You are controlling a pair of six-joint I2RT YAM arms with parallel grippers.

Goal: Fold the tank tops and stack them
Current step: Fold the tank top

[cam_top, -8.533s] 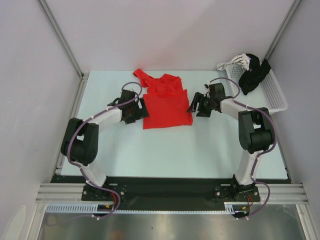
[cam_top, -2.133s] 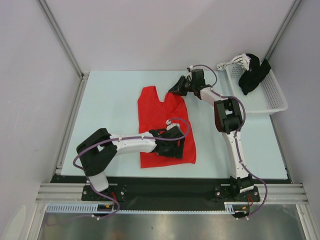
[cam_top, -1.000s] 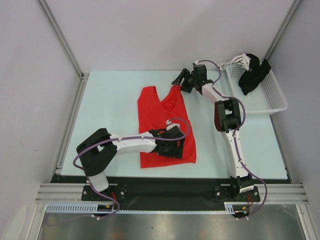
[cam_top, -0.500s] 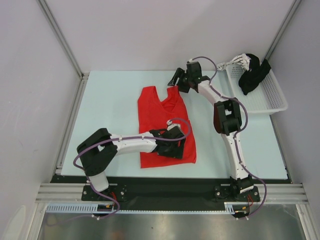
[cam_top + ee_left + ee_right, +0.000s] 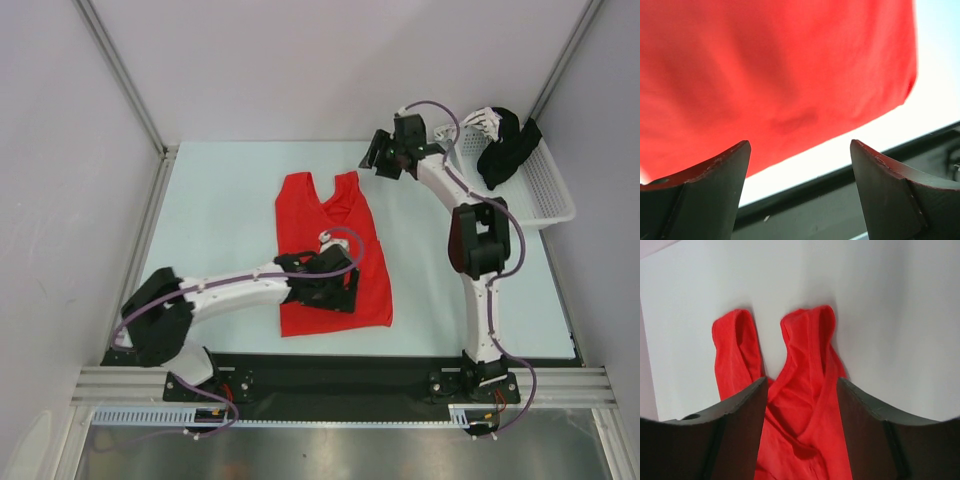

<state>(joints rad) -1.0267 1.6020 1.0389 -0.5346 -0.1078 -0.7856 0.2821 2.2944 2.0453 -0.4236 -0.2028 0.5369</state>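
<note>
Firstly, left gripper [image 5: 335, 292]: jaws wide, nothing between them, over the hem end of the red tank top [image 5: 330, 215]. Tank top spread flat mid-table [image 5: 220, 200], straps toward the far edge. Next, right gripper [image 5: 378, 158]: jaws apart, empty, up just beyond the straps. Far right, white mesh basket [image 5: 555, 190] with black garment [image 5: 505, 150] inside.

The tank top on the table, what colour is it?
The tank top is plain bright red, with no pattern; the top external view shows it best.

The left claw [image 5: 797, 150] gapes down low; the right claw [image 5: 800, 385] gapes far forward.
</note>
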